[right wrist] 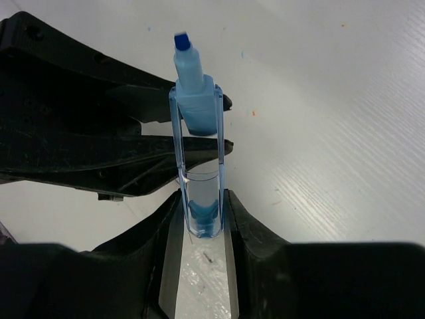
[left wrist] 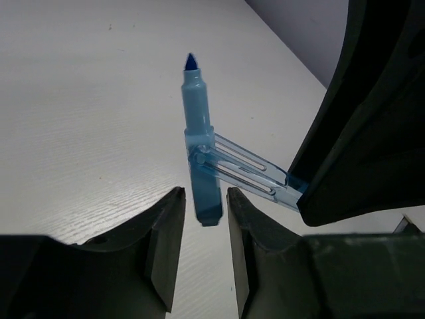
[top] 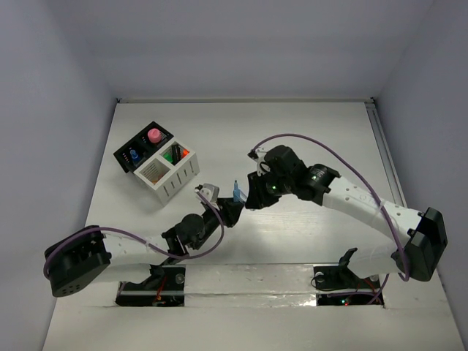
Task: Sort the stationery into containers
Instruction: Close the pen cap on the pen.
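Mid-counter, held aloft: right gripper (right wrist: pixel 201 203) fingers clenched on a clear blue cap (right wrist: pixel 199 166), which meets the uncapped blue marker (left wrist: pixel 198 119) at mid-barrel. Left gripper (left wrist: pixel 203 199) fingers flank the marker's butt end; cannot tell whether they grip it. Reads as a handover. Next move likely needs left to secure the barrel, then carry it to the containers (top: pixel 179 186) near the far-left corner.

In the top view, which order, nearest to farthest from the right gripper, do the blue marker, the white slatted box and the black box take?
1. Blue translucent marker: clamped in the right gripper itself.
2. White slatted plastic box: to the gripper's left.
3. Black compartment box: farther left, behind the white box.
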Motion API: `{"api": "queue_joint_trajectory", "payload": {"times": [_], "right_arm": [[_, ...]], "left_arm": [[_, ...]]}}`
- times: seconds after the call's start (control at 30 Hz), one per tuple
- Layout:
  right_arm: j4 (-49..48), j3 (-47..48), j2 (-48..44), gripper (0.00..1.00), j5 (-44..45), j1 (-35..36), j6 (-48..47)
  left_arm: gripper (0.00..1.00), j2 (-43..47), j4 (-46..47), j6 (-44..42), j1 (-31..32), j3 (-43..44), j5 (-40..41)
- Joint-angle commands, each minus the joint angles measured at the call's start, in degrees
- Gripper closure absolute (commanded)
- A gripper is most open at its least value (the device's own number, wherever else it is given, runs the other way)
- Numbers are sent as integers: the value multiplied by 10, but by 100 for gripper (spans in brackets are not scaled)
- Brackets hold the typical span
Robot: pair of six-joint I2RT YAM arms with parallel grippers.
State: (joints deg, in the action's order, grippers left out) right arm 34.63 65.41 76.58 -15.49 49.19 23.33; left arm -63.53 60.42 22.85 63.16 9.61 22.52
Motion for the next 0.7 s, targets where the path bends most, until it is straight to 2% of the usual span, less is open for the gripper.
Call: {"api": "queue_joint_trajectory", "payload": {"times": [0.0, 0.3, 0.47, 0.67], "right_arm": [[8, 31, -5, 100, -18, 0, -10], [20, 29, -11, 100, -21, 0, -11], [32, 41, -20, 100, 6, 0, -14], [55, 86, -27, 100, 100, 0, -29]], "left_arm": [[71, 13, 22, -33, 9, 27, 46], [99, 24, 14, -29, 15, 24, 58], [100, 26, 10, -18, 15, 23, 48], [100, 16, -7, 2, 31, 21, 31]]}}
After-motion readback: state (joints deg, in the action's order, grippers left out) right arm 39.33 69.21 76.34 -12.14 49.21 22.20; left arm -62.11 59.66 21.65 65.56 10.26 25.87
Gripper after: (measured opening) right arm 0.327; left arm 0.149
